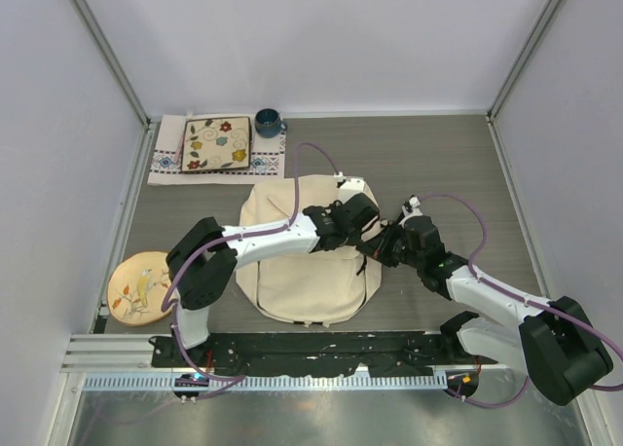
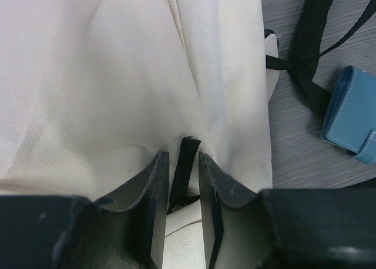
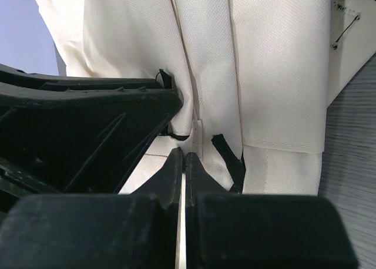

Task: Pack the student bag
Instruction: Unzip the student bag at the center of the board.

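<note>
At table centre lies the student bag [image 1: 292,271]. The left arm reaches rightward across it, the left gripper [image 2: 182,156] with fingers [image 2: 154,187] close on either side of a black pull tab [image 2: 189,147]; whether they clamp it cannot be told. The right arm stretches leftward to the bag's right edge, the right gripper [image 3: 183,155] with fingers pressed together.

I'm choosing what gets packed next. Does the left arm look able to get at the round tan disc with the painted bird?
Probably yes: the round tan bird disc lies uncovered beside the left arm's base. First the left tool must leave the black tab on the cream fabric backpack.
</note>
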Robot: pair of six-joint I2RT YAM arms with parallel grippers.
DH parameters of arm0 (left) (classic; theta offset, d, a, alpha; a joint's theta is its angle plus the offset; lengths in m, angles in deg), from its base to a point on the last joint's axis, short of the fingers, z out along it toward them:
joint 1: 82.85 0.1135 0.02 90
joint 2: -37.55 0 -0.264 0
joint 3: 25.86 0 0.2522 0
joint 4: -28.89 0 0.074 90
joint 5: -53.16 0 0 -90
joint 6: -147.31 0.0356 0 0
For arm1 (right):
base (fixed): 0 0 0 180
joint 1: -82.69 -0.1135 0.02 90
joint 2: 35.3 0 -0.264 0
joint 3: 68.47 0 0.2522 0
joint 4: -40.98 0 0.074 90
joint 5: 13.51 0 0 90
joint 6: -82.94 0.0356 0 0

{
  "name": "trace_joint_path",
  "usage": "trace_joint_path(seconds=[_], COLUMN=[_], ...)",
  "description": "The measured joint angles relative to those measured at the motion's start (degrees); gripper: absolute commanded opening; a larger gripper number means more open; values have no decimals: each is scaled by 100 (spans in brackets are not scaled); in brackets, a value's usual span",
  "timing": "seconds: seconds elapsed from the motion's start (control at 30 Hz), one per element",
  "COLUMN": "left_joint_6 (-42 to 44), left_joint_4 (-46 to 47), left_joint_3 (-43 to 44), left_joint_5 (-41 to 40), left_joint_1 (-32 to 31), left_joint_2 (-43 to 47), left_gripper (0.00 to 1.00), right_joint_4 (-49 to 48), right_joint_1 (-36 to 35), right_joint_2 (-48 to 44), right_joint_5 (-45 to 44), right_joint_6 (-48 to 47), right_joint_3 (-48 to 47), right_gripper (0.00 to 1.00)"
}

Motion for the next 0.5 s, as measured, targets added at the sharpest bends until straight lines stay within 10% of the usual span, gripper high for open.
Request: trace_joint_path(seconds=[0.2,0.5], left_joint_6=[186,326], left_joint_4=[-365,-581], left_joint_3=[352,463], left_joint_5=[-205,-398], left_joint_1=[-92,-125], left_joint_2=[-223,-299], left_gripper=[29,0], right_joint_4=[2,2], right_joint_1=[-9,-24], right_joint_2=[0,-9], right_joint_5=[-17,-35], right_joint_6=[-15,-17], right_joint_3=[0,0], right_gripper=[1,1])
